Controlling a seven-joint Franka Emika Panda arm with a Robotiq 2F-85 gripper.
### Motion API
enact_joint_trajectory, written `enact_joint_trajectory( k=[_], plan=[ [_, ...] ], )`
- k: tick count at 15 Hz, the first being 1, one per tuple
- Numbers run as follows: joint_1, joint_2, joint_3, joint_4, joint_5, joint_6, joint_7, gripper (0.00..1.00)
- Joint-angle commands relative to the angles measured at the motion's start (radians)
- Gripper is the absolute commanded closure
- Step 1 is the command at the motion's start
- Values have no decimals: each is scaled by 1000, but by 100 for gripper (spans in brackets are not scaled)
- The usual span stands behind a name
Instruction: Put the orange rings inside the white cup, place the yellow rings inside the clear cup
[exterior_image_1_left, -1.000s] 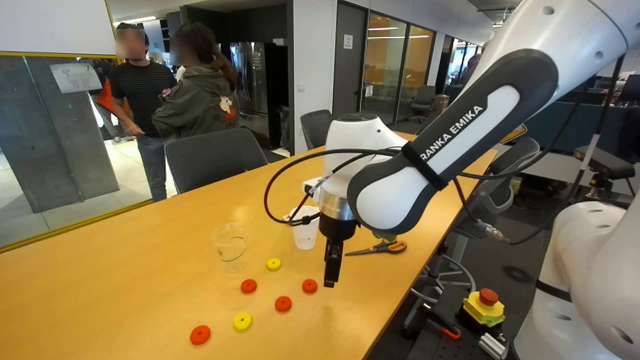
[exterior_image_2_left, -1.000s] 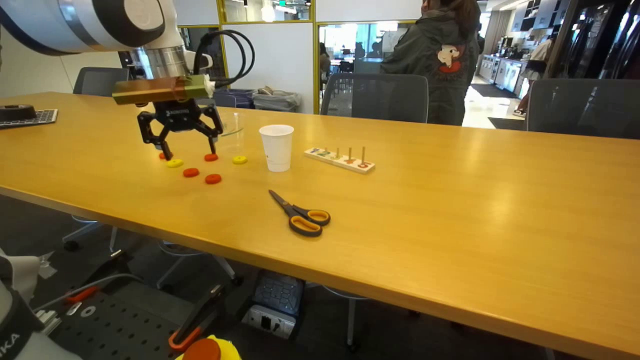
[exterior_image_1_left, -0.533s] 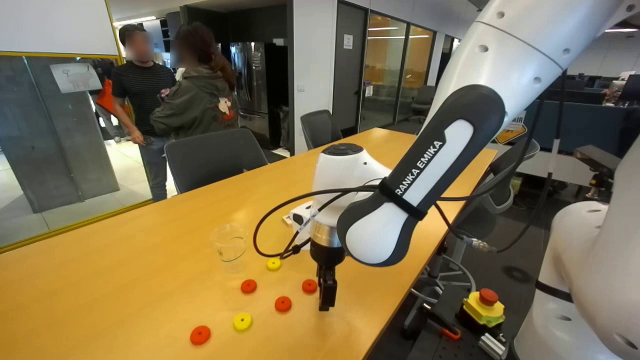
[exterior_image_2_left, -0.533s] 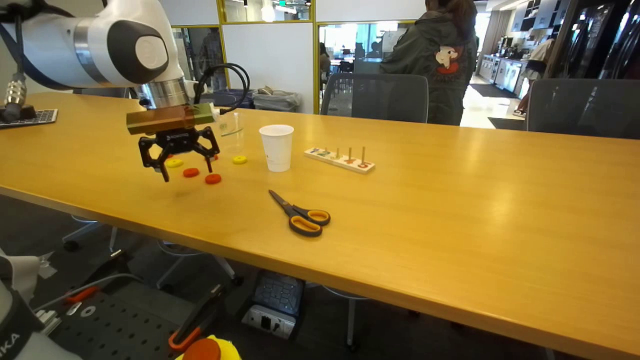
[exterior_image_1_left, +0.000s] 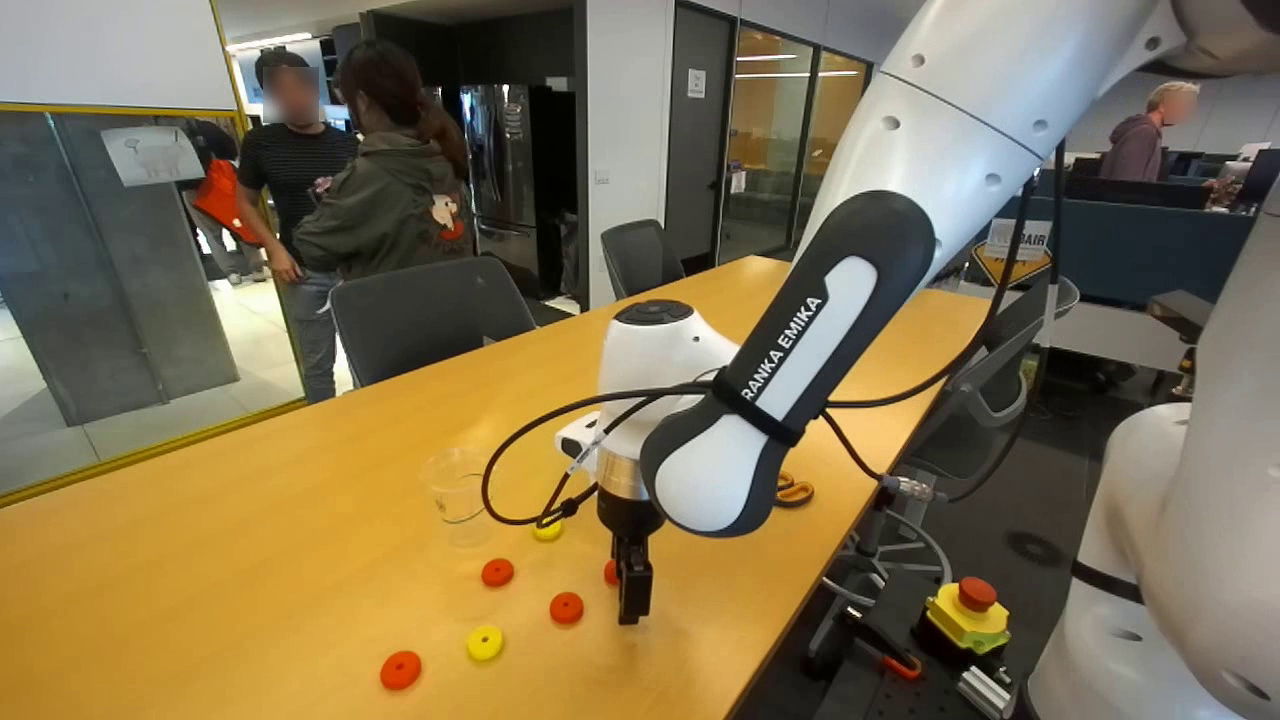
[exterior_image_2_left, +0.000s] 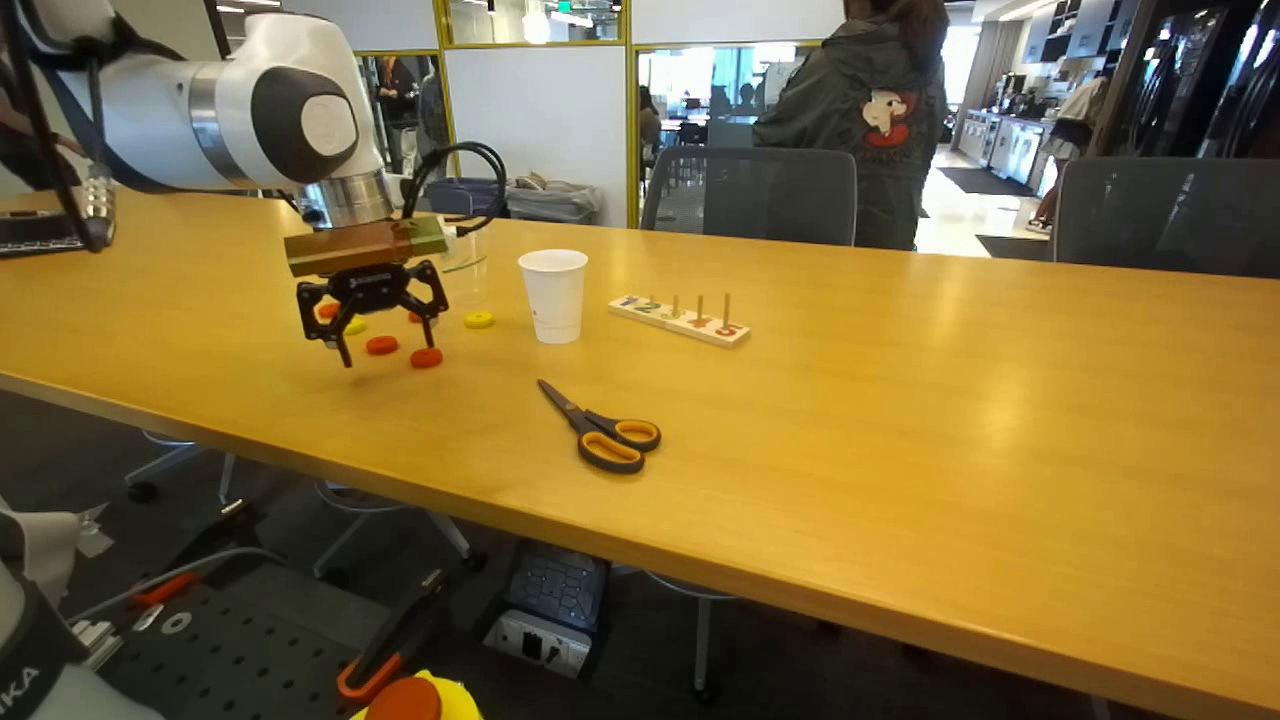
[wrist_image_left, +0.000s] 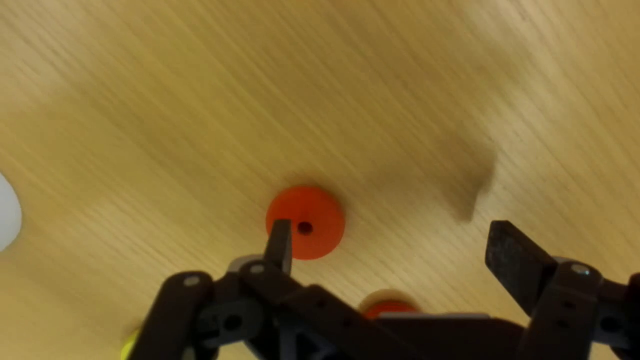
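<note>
- Hovering, jaws spread wide, nothing held: gripper (exterior_image_2_left: 390, 354) points down, tips seemingly just above the table (exterior_image_2_left: 850, 430).
- Likely target: nearest orange ring (wrist_image_left: 315, 212), lying flat. Wrist view: between 9 and 10 o'clock of the gap's middle, partly behind the 9 o'clock finger (wrist_image_left: 279, 245). Contact: can't tell.
- Other orange rings (exterior_image_1_left: 566, 608): between 8 and 10 o'clock of gripper in an exterior view; yellow rings (exterior_image_1_left: 485, 643) near 9 and between 10 and 11.
- Cups, both upright: clear cup (exterior_image_1_left: 458, 490) at 10 o'clock in an exterior view; white cup (exterior_image_2_left: 553, 305) between 2 and 3 in an exterior view.
- Handling, judged: ring light, stiff, smooth, not fragile; could skate. Gripper should shift over, then pinch low across the outer edge, hole centred. Hole looks too small for a finger.
- Cups look thin, light; a bump would probably tip them.
- Surface: wood-grain top, some glare, likely slick; scissors (exterior_image_2_left: 584, 421) near 4 o'clock, peg board (exterior_image_2_left: 682, 325) near 3, in an exterior view.
- Room: office; two people (exterior_image_1_left: 390, 205) near 11 o'clock past the table, chairs (exterior_image_1_left: 430, 315) 11 to 12, stop button (exterior_image_1_left: 975, 595) at 3, off the table.
</note>
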Motion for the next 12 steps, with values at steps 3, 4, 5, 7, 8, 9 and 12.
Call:
enact_joint_trajectory(
  k=[3,4,5,7,8,9,12],
  plan=[
    [-51,54,25,65,-23,4,-38,0],
    [-58,61,25,72,-28,2,-41,0],
    [-63,67,24,79,-36,0,-41,0],
    [-75,81,24,95,-45,-6,-47,0],
    [-81,89,25,101,-46,-9,-49,0],
    [-86,97,27,108,-42,-14,-54,0],
    [-100,114,30,122,-43,-29,-58,0]
  ],
)
